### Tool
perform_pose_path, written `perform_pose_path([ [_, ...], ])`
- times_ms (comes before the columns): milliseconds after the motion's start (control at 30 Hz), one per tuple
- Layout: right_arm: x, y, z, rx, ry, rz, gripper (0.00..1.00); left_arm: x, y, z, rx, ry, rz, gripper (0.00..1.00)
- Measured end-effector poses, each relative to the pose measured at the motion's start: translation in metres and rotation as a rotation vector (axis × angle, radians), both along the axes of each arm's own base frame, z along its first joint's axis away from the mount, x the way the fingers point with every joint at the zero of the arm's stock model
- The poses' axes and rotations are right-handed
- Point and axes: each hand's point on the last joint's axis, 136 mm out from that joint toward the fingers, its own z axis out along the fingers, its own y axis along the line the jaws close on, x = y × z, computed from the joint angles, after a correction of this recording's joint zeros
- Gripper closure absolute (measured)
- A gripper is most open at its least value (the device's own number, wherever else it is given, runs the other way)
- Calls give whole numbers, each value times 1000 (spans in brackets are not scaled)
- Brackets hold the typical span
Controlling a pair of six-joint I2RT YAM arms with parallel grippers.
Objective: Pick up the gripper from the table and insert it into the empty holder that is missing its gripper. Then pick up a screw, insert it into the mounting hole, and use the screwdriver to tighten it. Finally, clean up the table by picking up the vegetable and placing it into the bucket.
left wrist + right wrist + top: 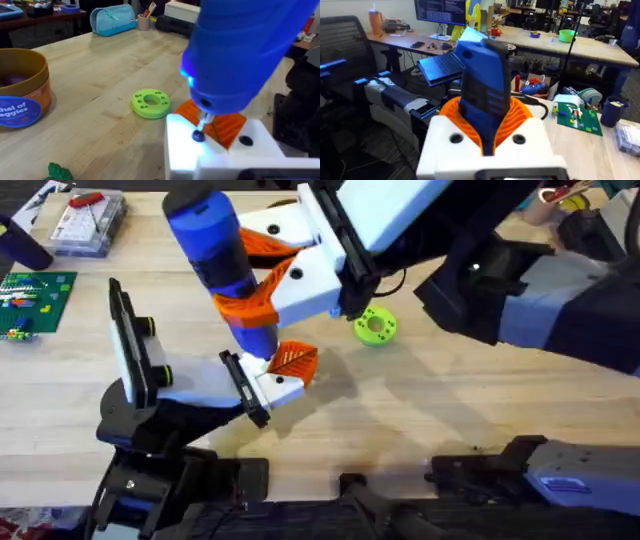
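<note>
The thick blue screwdriver [215,250] stands steeply over the table, and my right gripper [248,275] is shut on its barrel with white fingers and orange pads. In the right wrist view the screwdriver [482,87] sits between the pads of the right gripper [485,137]. Its silver tip rests on a dark screw [198,135] in a white finger [182,150] of my left gripper [285,370], whose orange pads lie together. The orange-yellow bucket [22,90] stands to one side, and the small green vegetable [59,172] lies on the wood near it.
A green-and-yellow disc [376,326] lies just beyond the grippers. A green board [35,300] and a clear parts box [88,222] sit at the far left. A blue pouch [112,20] lies at the table's far edge.
</note>
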Motion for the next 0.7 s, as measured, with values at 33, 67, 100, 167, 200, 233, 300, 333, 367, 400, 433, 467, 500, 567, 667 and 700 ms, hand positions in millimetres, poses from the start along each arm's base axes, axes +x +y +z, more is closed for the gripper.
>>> perform_pose_path([
  [33, 0, 0, 0, 0, 0, 0, 935, 0, 0, 0, 0, 0, 0, 991],
  [67, 0, 0, 0, 0, 0, 0, 935, 0, 0, 0, 0, 0, 0, 991],
  [100, -1, 0, 0, 0, 0, 1, 935, 0, 0, 0, 0, 0, 0, 991],
  [167, -2, 1, 0, 0, 0, 5, 935, 0, 0, 0, 0, 0, 0, 991],
  [200, -3, 1, 0, 1, -1, 7, 935, 0, 0, 0, 0, 0, 0, 991],
  [233, -3, 1, 0, 1, -1, 8, 935, 0, 0, 0, 0, 0, 0, 991],
  [300, -4, 2, 0, 1, -1, 11, 935, 0, 0, 0, 0, 0, 0, 991],
  [333, -4, 2, 0, 1, -1, 11, 935, 0, 0, 0, 0, 0, 0, 991],
  [367, -4, 2, 0, 1, -2, 11, 935, 0, 0, 0, 0, 0, 0, 991],
  [400, -4, 2, 0, 1, -2, 11, 935, 0, 0, 0, 0, 0, 0, 991],
  [433, -4, 2, 0, 2, -2, 11, 935, 0, 0, 0, 0, 0, 0, 991],
  [467, -4, 2, 0, 2, -2, 11, 935, 0, 0, 0, 0, 0, 0, 991],
  [500, -4, 2, 0, 1, -2, 11, 935, 0, 0, 0, 0, 0, 0, 991],
  [567, -4, 2, 0, 2, -2, 11, 935, 0, 0, 0, 0, 0, 0, 991],
  [667, -4, 2, 0, 2, -2, 11, 935, 0, 0, 0, 0, 0, 0, 991],
  [700, -4, 2, 0, 2, -2, 10, 935, 0, 0, 0, 0, 0, 0, 991],
])
